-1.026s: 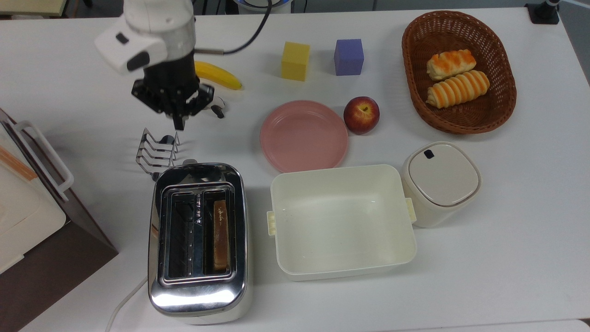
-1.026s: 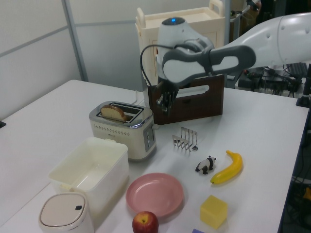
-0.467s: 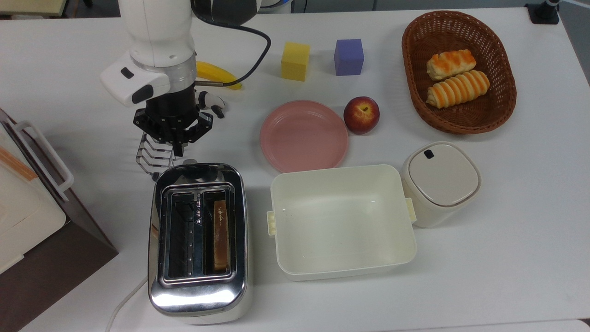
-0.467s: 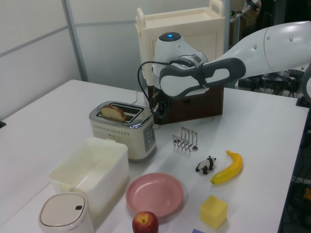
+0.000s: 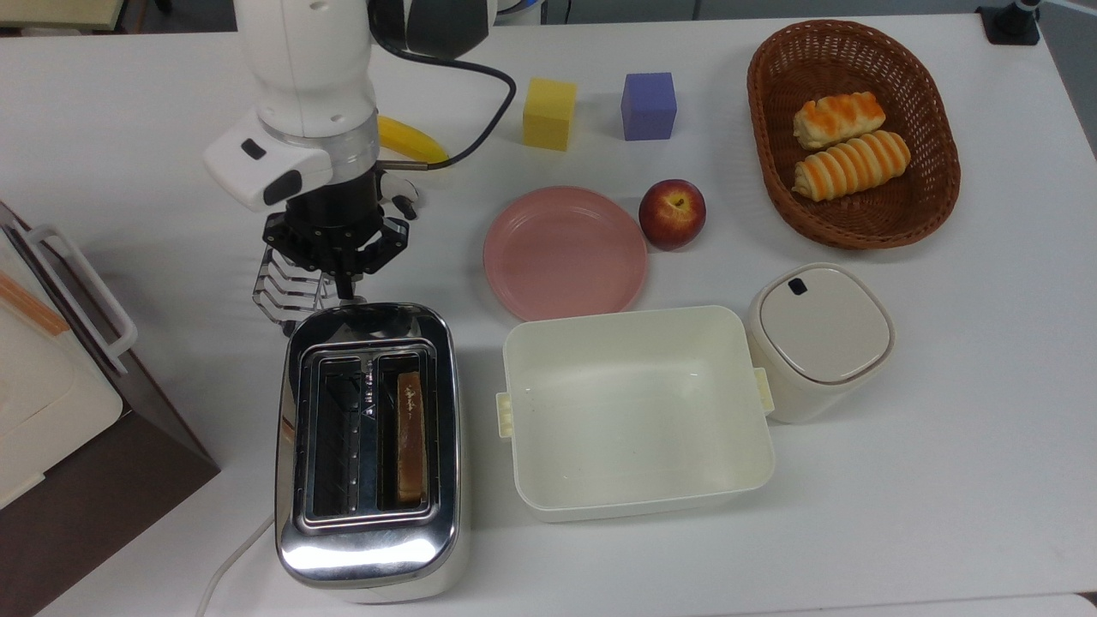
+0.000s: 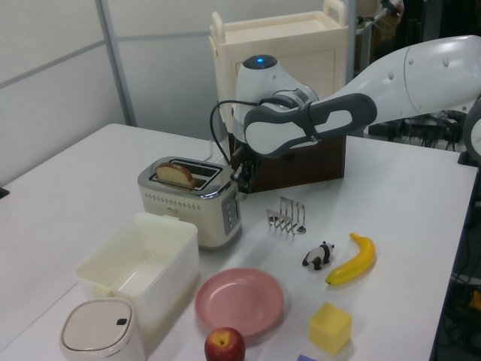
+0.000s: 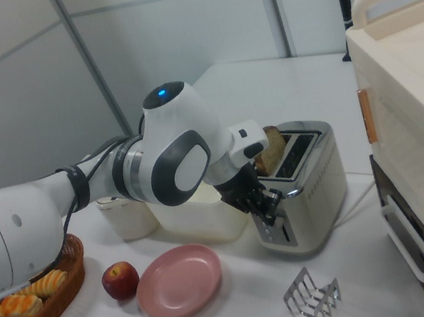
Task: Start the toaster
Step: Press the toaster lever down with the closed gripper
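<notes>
- At the lever end of the toaster (image 5: 368,450), the gripper (image 5: 344,290) hangs pointing down, its tip just above the chrome edge in the top view.
- Toaster: stands on the white table (image 5: 943,428), between the white boxy appliance (image 5: 51,377) and the cream tub (image 5: 634,411); one slice of toast (image 5: 410,437) stands raised in a slot, so the lever (image 7: 272,198) is judged not yet pressed.
- Long axis: runs up and down in the top view; the lever end lies at the top view's top, nearest the claw, beside the wire rack (image 5: 290,287).
- Key relation: the right view places the fingertips against the toaster's end face, at the lever; the coming move is judged a straight downward push.
- Claw state: fingers drawn together to a narrow point, holding nothing.
- Change: one second ago the gripper hung beyond the wire rack near the banana (image 5: 411,139); it has since travelled toward the toaster and descended.
</notes>
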Robot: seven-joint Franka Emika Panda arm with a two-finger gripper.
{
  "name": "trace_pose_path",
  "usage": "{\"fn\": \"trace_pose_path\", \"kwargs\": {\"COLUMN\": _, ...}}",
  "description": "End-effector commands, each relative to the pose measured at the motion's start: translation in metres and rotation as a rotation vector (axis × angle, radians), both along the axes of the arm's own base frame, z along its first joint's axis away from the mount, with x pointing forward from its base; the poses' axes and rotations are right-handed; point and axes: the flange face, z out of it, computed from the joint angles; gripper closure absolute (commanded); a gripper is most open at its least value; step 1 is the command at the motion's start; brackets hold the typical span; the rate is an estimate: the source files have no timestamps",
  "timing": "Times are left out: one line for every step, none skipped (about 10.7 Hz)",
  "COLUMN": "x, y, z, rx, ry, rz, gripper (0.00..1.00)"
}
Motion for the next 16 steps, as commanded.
{"fn": "trace_pose_path", "kwargs": {"x": 0.001, "y": 0.005, "z": 0.000, "rx": -0.017, "ry": -0.013, "rz": 0.032, "gripper": 1.00}}
{"fn": "trace_pose_path", "kwargs": {"x": 0.002, "y": 0.006, "z": -0.002, "rx": -0.017, "ry": -0.011, "rz": 0.036, "gripper": 1.00}}
{"fn": "trace_pose_path", "kwargs": {"x": 0.003, "y": 0.005, "z": -0.007, "rx": -0.016, "ry": -0.007, "rz": 0.036, "gripper": 1.00}}
{"fn": "trace_pose_path", "kwargs": {"x": 0.004, "y": 0.005, "z": -0.012, "rx": -0.020, "ry": 0.000, "rz": 0.040, "gripper": 1.00}}
{"fn": "trace_pose_path", "kwargs": {"x": 0.005, "y": 0.004, "z": -0.014, "rx": -0.030, "ry": -0.003, "rz": 0.044, "gripper": 1.00}}
{"fn": "trace_pose_path", "kwargs": {"x": 0.008, "y": 0.005, "z": -0.014, "rx": -0.029, "ry": -0.030, "rz": 0.048, "gripper": 1.00}}
{"fn": "trace_pose_path", "kwargs": {"x": 0.010, "y": 0.005, "z": -0.018, "rx": -0.029, "ry": -0.034, "rz": 0.050, "gripper": 1.00}}
{"fn": "trace_pose_path", "kwargs": {"x": 0.010, "y": 0.005, "z": -0.022, "rx": -0.028, "ry": -0.029, "rz": 0.051, "gripper": 1.00}}
{"fn": "trace_pose_path", "kwargs": {"x": 0.011, "y": 0.005, "z": -0.024, "rx": -0.032, "ry": -0.029, "rz": 0.054, "gripper": 1.00}}
{"fn": "trace_pose_path", "kwargs": {"x": 0.013, "y": 0.005, "z": -0.033, "rx": -0.038, "ry": -0.024, "rz": 0.059, "gripper": 1.00}}
{"fn": "trace_pose_path", "kwargs": {"x": 0.013, "y": 0.004, "z": -0.038, "rx": -0.043, "ry": -0.019, "rz": 0.062, "gripper": 1.00}}
{"fn": "trace_pose_path", "kwargs": {"x": 0.014, "y": 0.003, "z": -0.045, "rx": -0.042, "ry": -0.010, "rz": 0.062, "gripper": 1.00}}
{"fn": "trace_pose_path", "kwargs": {"x": 0.014, "y": 0.003, "z": -0.049, "rx": -0.047, "ry": -0.004, "rz": 0.066, "gripper": 1.00}}
{"fn": "trace_pose_path", "kwargs": {"x": 0.014, "y": 0.003, "z": -0.054, "rx": -0.046, "ry": 0.004, "rz": 0.066, "gripper": 1.00}}
{"fn": "trace_pose_path", "kwargs": {"x": 0.014, "y": 0.003, "z": -0.059, "rx": -0.045, "ry": 0.013, "rz": 0.066, "gripper": 1.00}}
{"fn": "trace_pose_path", "kwargs": {"x": 0.013, "y": 0.003, "z": -0.068, "rx": -0.043, "ry": 0.026, "rz": 0.068, "gripper": 1.00}}
